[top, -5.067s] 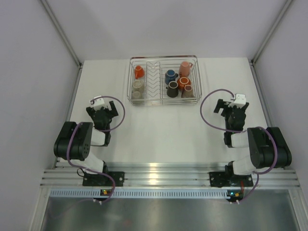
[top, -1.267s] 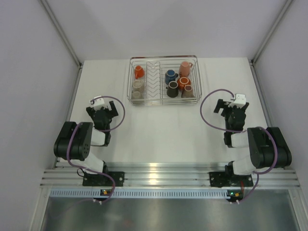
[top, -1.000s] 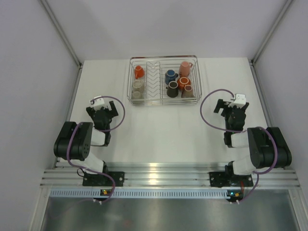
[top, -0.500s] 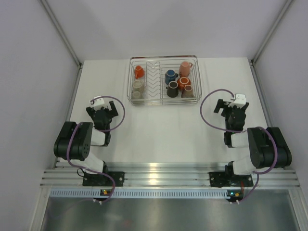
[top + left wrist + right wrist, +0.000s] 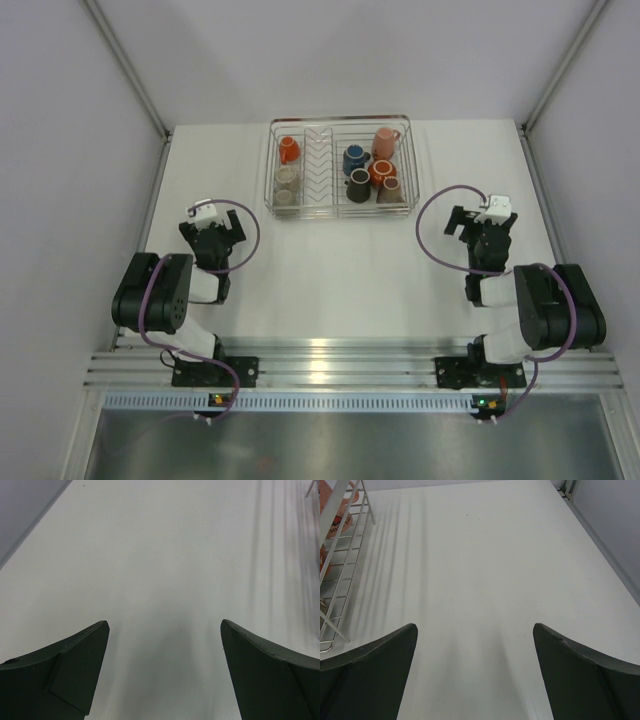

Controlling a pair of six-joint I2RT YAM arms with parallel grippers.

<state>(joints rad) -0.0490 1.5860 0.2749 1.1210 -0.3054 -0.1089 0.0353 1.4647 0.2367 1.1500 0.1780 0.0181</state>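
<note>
We look down on a white table (image 5: 330,270) with two black robot arms bolted at the bottom of the frame, each folded back on itself. The left gripper (image 5: 164,624) sits at the lower left of the overhead view, its claw spread wide and holding nothing. Its wrist camera shows only bare tabletop between the two dark fingers (image 5: 75,665). The right gripper (image 5: 474,626) mirrors it at the lower right, also wide open, empty, and touching nothing. We judge this tucked, open stance to be a resting posture that keeps both arms away from the crockery. At the upper centre of the overhead view stands a wire rack (image 5: 318,160), well apart from both claws, though one corner shows at the left edge of the right wrist view. It is the nearest object to either gripper. A row of plate prongs down its middle holds nothing and splits it into two bays. The left bay holds an orange cup (image 5: 288,150) and, below it, two beige cups (image 5: 286,180). The right bay is fuller, with a dark blue cup (image 5: 354,158), a tall pink cup (image 5: 385,142), a second orange cup (image 5: 381,172), a black cup (image 5: 358,185) and a brown cup (image 5: 391,189) crowded close together. The wire walls probably keep them from rolling or drifting. We cannot tell for certain which cups stand upright and which lie tipped.
</note>
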